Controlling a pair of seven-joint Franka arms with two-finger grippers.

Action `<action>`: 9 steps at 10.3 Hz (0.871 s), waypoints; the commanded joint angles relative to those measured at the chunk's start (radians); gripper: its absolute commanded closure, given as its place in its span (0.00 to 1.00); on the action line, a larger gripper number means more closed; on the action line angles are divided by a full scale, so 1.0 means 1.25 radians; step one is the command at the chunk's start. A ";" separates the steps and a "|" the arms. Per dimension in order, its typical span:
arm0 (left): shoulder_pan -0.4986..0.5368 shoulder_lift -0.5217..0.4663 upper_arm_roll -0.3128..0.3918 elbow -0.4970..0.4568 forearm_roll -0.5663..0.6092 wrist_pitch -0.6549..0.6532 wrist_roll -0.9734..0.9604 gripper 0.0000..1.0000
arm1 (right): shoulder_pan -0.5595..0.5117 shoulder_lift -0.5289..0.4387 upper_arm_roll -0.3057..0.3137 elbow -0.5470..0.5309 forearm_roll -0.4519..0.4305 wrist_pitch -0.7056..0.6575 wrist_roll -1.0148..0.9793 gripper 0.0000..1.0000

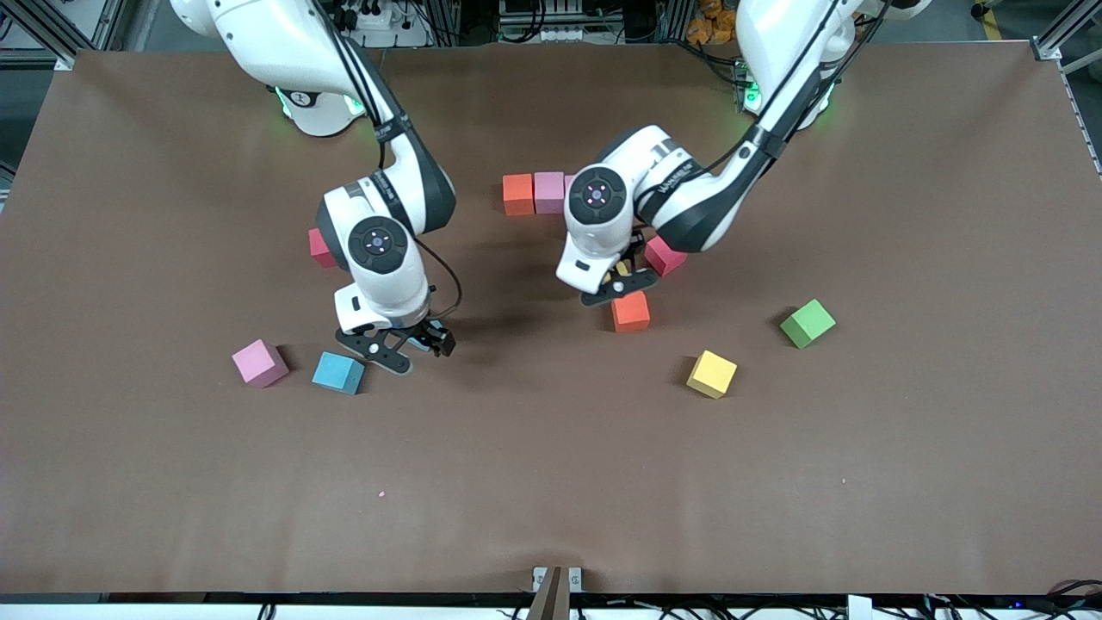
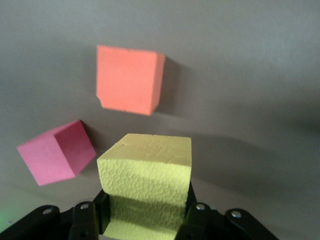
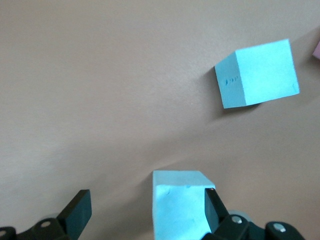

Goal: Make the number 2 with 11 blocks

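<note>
My left gripper (image 1: 613, 290) (image 2: 145, 220) is shut on a yellow block (image 2: 147, 175), well above the table. My right gripper (image 1: 398, 346) (image 3: 145, 210) stands open, well above the table. A light blue block (image 3: 177, 205) lies on the table below it. A second light blue block (image 1: 337, 372) (image 3: 257, 73) lies beside that gripper, and a pink block (image 1: 259, 362) lies next to it. An orange block (image 1: 517, 194) and a mauve block (image 1: 548, 191) form a row near the robots. A yellow block (image 1: 711, 374) and a green block (image 1: 807, 323) lie loose toward the left arm's end.
One crimson-red cube (image 1: 665, 256) (image 2: 56, 151) lies tilted beside the left gripper. Another crimson-red cube (image 1: 320, 248) is partly hidden by the right arm. The brown table (image 1: 551, 482) stretches wide and bare toward the front camera.
</note>
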 commanded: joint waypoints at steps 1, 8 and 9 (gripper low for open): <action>-0.006 -0.015 -0.020 -0.050 0.017 0.052 -0.007 0.58 | -0.011 -0.037 0.016 -0.080 0.000 0.036 -0.044 0.00; -0.015 0.024 -0.041 -0.100 0.093 0.134 0.012 0.58 | -0.021 -0.051 0.018 -0.175 0.162 0.145 -0.127 0.00; -0.018 0.032 -0.047 -0.101 0.102 0.143 0.017 0.59 | -0.021 -0.051 0.019 -0.175 0.171 0.144 -0.132 0.00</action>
